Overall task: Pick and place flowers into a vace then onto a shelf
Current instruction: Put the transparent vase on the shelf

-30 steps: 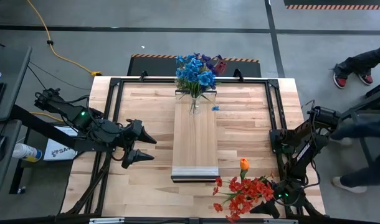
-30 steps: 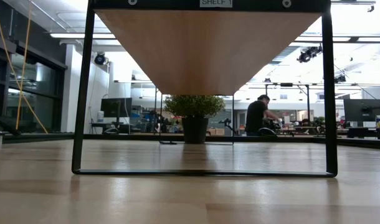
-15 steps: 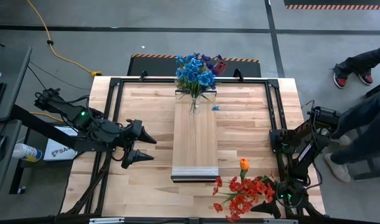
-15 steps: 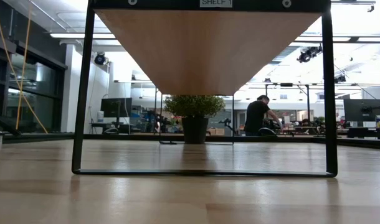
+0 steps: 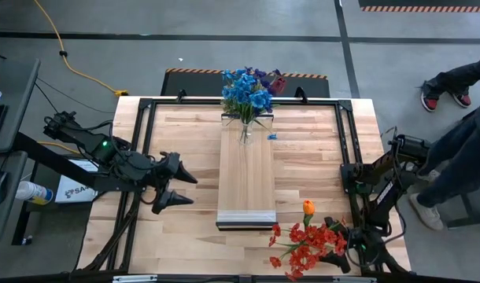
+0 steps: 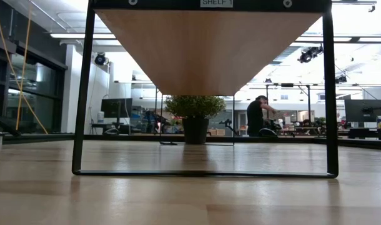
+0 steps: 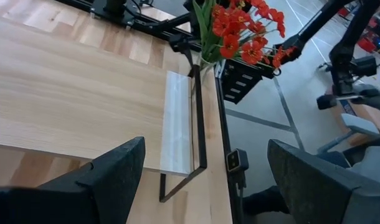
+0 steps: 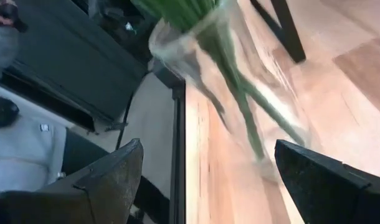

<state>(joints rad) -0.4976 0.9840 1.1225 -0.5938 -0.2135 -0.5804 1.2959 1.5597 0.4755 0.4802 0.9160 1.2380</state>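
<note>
Red and orange flowers (image 5: 307, 242) stand in a clear glass vase (image 8: 240, 93) on the table near its near right corner, and show in the left wrist view as red flowers (image 7: 240, 31). My right gripper (image 5: 334, 259) is open beside that vase. In the right wrist view the right gripper (image 8: 209, 146) has a finger on either side of the glass without touching it. Blue and purple flowers (image 5: 246, 93) stand in a second vase (image 5: 245, 132) at the far end of the shelf (image 5: 246, 169). My left gripper (image 5: 185, 186) waits open over the table's left side.
The raised shelf's black frame legs (image 6: 83, 94) stand on the table, and its pale metallic end (image 7: 176, 118) faces the near edge. A person's legs (image 5: 460, 157) are beside the table's right side. A bushy potted plant (image 6: 193, 115) stands under the shelf's far end.
My right gripper has shifted slightly beside the red flowers' vase, and the flowers stay where they were. The person at the table's right side has stepped about.
</note>
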